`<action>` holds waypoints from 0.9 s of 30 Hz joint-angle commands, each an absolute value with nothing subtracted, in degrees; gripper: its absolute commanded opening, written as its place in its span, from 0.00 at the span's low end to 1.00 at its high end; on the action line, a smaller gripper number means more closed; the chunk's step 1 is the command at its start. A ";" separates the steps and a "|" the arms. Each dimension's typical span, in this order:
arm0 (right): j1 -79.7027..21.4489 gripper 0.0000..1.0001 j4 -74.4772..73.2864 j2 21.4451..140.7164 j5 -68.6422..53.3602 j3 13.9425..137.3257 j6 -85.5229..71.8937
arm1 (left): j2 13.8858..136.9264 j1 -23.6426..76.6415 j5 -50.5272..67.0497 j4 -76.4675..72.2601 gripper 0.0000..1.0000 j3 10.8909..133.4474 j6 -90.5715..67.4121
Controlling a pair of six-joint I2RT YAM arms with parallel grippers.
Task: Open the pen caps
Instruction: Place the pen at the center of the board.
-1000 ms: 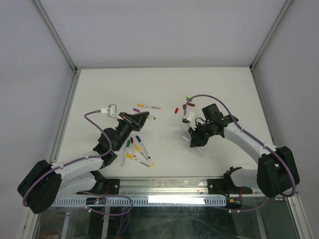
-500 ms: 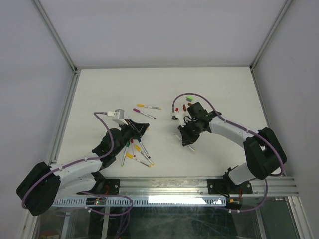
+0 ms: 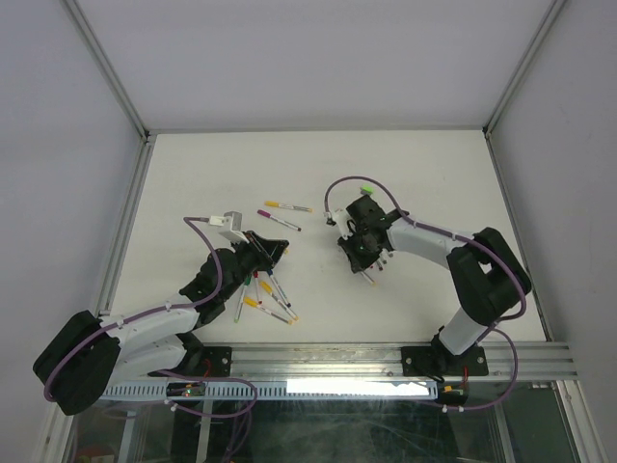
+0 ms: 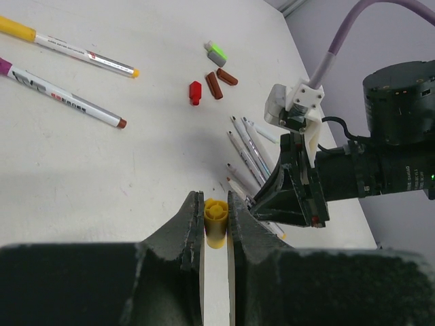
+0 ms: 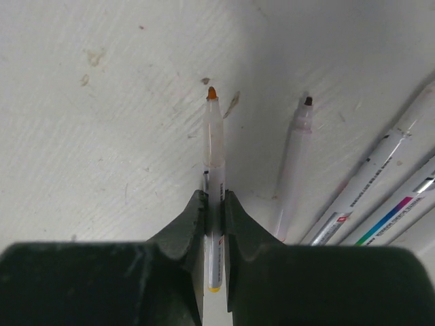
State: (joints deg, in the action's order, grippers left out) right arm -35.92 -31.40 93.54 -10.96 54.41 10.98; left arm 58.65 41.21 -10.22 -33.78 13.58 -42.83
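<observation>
Left pincer (image 4: 215,201): narrow, clamped on a yellow cap (image 4: 216,225).
Left wrist view only: four loose caps on the table (image 4: 102,170), namely one green cap (image 4: 216,53), one red cap (image 4: 195,93) and two dark red caps (image 4: 214,85); two capped pens (image 4: 61,95) at upper left.
Top view only: cluster of pens (image 3: 268,297) beside the left arm.
Right pincer (image 5: 214,198): narrow, closed on an orange-tipped barrel (image 5: 213,136).
Right wrist view only: dark-tipped barrel (image 5: 295,163) just beside it, with more barrels at the right edge.
</observation>
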 commanded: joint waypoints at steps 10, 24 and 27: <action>-34.55 0.15 -26.93 97.29 0.97 57.84 7.82 | 58.78 41.05 -10.38 -36.41 0.00 13.23 -44.84; -33.76 0.35 -27.20 96.82 0.85 57.72 9.22 | 62.48 41.14 -6.51 -39.97 0.00 13.59 -47.14; -33.67 0.35 -27.50 96.17 -0.08 57.82 9.38 | 64.90 41.12 -4.31 -40.51 0.00 15.01 -47.55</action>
